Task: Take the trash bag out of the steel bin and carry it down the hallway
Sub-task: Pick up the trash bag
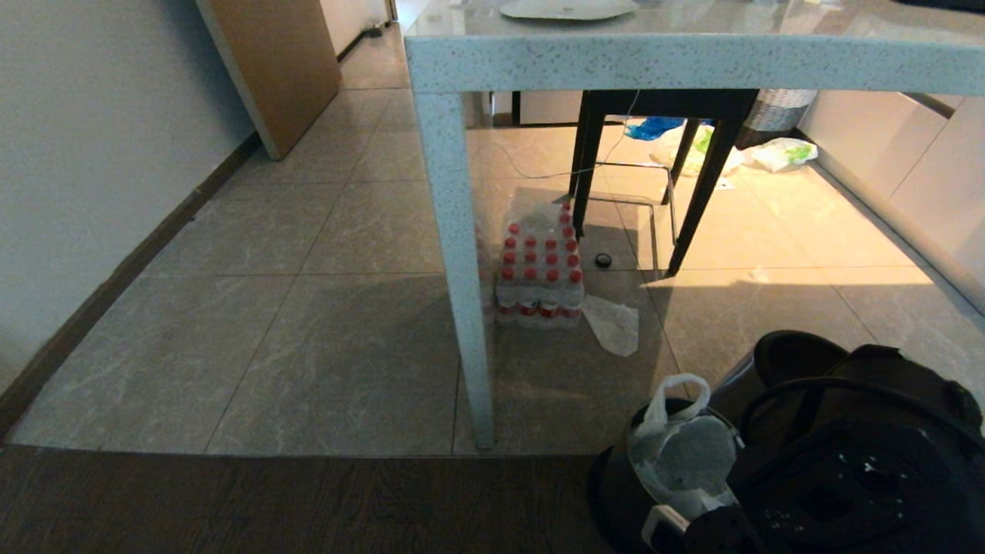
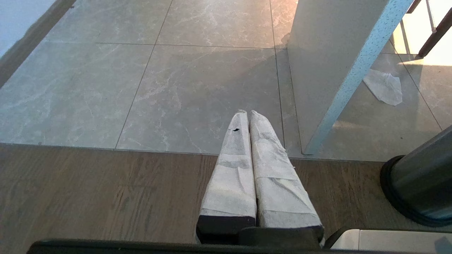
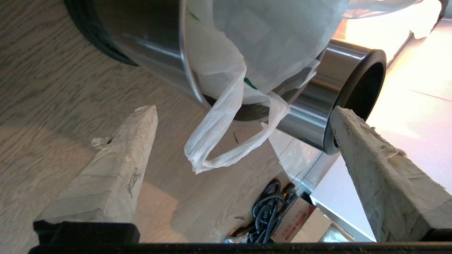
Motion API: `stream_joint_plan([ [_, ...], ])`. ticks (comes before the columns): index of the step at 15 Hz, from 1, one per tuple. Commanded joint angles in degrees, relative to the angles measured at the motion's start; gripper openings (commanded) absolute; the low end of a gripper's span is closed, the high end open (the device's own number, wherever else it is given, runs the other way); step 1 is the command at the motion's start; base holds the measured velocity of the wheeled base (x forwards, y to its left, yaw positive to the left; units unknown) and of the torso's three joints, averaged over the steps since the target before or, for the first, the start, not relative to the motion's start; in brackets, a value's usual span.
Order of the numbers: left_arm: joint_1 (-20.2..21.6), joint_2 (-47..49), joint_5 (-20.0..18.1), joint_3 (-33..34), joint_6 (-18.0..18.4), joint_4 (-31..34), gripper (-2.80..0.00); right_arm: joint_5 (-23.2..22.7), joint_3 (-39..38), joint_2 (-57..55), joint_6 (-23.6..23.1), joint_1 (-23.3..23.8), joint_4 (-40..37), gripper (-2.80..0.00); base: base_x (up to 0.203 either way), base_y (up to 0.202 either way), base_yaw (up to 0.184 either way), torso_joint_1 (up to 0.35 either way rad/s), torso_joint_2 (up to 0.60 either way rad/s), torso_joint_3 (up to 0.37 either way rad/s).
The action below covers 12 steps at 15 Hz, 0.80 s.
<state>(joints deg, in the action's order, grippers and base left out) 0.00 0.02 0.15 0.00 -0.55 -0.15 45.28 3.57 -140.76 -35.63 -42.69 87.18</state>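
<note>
The steel bin (image 1: 616, 492) stands on the wood floor at the lower right, just in front of the tiled edge. The white translucent trash bag (image 1: 681, 450) sits inside it, one loop handle (image 1: 677, 388) sticking up above the rim. My right gripper (image 3: 243, 108) is open beside the bin (image 3: 152, 42). The bag's loop handle (image 3: 219, 141) hangs between its two wrapped fingers, touching neither. My left gripper (image 2: 247, 113) is shut and empty over the floor, left of the bin (image 2: 420, 187). The hallway's tiled floor (image 1: 346, 231) runs back past a brown door (image 1: 277, 61).
A speckled table leg (image 1: 462, 269) stands just left of the bin. Behind it are a pack of red-capped bottles (image 1: 539, 269), a flat clear plastic scrap (image 1: 613, 325) and dark chair legs (image 1: 692, 192). A second steel cylinder (image 3: 353, 84), black cables (image 3: 272, 208) and a cardboard box (image 3: 303, 222) lie near the right gripper.
</note>
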Motion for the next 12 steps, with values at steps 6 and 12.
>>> stream_joint_plan([
  [6, 0.00, -0.11, 0.03, 0.00, -0.42, 0.06, -2.80, 0.38, -0.44, 0.40, -0.14, -0.02, 0.49, 0.00, 0.000, 0.000, 0.000, 0.001, 0.00, -0.023],
  [12, 0.00, -0.03, 0.03, 0.00, -0.19, 0.06, -2.80, 0.68, -0.50, 0.14, -0.05, -0.02, 0.49, 0.00, 0.000, 0.000, 0.000, 0.002, 0.00, -0.056],
])
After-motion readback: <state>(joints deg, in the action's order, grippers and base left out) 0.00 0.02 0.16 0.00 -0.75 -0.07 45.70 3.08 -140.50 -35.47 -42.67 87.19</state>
